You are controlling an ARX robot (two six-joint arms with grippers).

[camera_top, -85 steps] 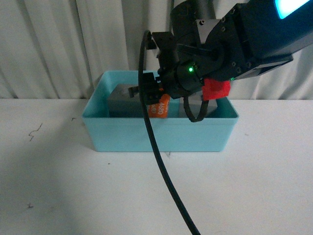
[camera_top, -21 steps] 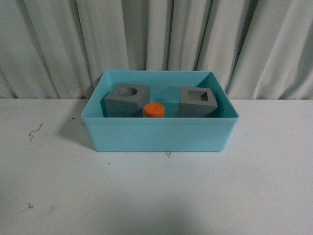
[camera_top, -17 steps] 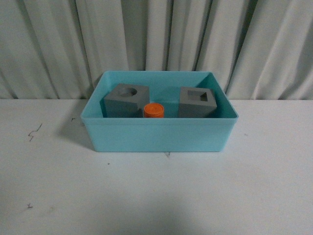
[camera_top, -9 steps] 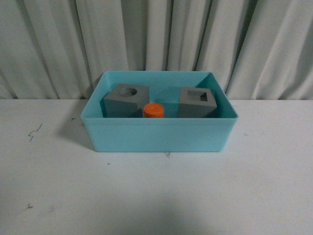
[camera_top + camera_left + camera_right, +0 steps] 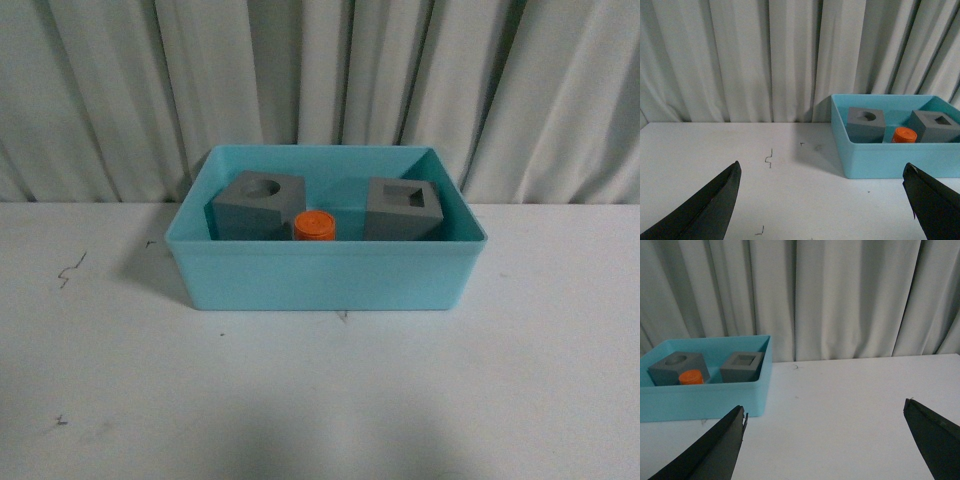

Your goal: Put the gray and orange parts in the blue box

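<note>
The blue box (image 5: 325, 272) sits on the white table (image 5: 320, 400) by the curtain, with both gray cubes (image 5: 258, 204) (image 5: 403, 208) inside and the little orange cylinder (image 5: 313, 226) between them near the front wall. Left gripper (image 5: 822, 200) and right gripper (image 5: 825, 440) are both spread wide, holding nothing, well away from the box.

1. Five seconds back an arm fills the front view above the blue box (image 5: 325, 270), gripping the orange cylinder (image 5: 313, 226) over its interior. Now no arm shows in that view.
2. Orange cylinder now stands free on the box floor, upright, between the gray cube with round recess (image 5: 258, 204) and the gray cube with rectangular recess (image 5: 404, 209), just beside the first.
3. Both cubes, hidden in part by the arm then, now show fully.
</note>
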